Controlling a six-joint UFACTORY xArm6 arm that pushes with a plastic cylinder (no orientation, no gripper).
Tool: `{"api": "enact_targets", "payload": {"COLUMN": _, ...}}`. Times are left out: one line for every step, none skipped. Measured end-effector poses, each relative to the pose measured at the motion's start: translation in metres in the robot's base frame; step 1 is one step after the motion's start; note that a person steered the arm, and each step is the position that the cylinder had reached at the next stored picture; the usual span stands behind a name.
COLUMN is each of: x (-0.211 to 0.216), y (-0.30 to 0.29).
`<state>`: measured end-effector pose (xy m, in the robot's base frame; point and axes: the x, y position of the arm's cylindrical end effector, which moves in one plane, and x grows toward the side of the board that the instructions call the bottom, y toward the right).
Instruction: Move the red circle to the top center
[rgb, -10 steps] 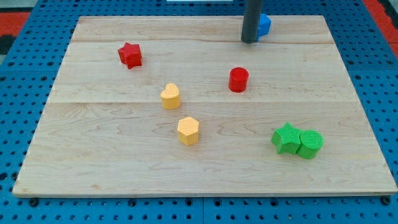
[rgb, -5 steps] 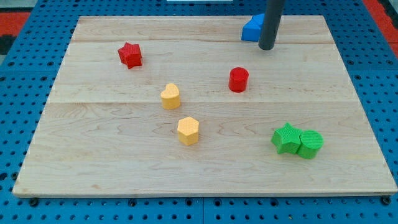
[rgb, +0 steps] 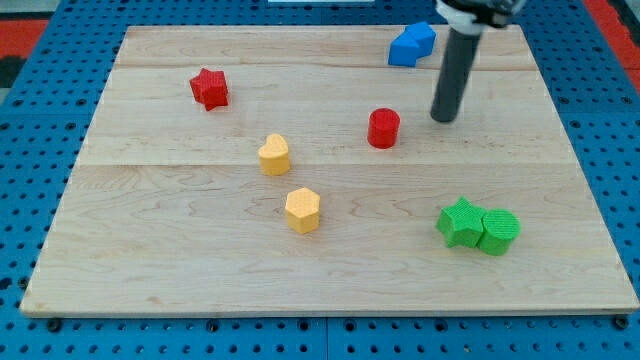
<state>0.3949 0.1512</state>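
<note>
The red circle (rgb: 383, 128) stands a little right of the board's middle, in its upper half. My tip (rgb: 443, 119) is on the board just to the right of the red circle, a short gap apart and not touching it. The rod rises from the tip toward the view's top. A blue block (rgb: 411, 44) lies near the top edge, above the red circle and left of the rod.
A red star (rgb: 210, 88) lies at upper left. A yellow heart-like block (rgb: 274, 155) and a yellow hexagon (rgb: 302, 210) sit left of centre. A green star (rgb: 460, 222) touches a green cylinder (rgb: 498, 231) at lower right. The wooden board (rgb: 150, 240) lies on blue pegboard.
My tip has moved down and to the right, from beside the blue block to the right of the red circle. The blue block has not moved. The red circle has not moved.
</note>
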Motion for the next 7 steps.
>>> {"api": "enact_targets", "payload": {"x": 0.032, "y": -0.019}}
{"api": "enact_targets", "payload": {"x": 0.033, "y": -0.031}}
{"api": "enact_targets", "payload": {"x": 0.033, "y": -0.031}}
{"api": "enact_targets", "payload": {"x": 0.041, "y": -0.046}}
{"api": "enact_targets", "payload": {"x": 0.042, "y": -0.081}}
{"api": "enact_targets", "payload": {"x": 0.029, "y": -0.053}}
{"api": "enact_targets", "payload": {"x": -0.011, "y": -0.05}}
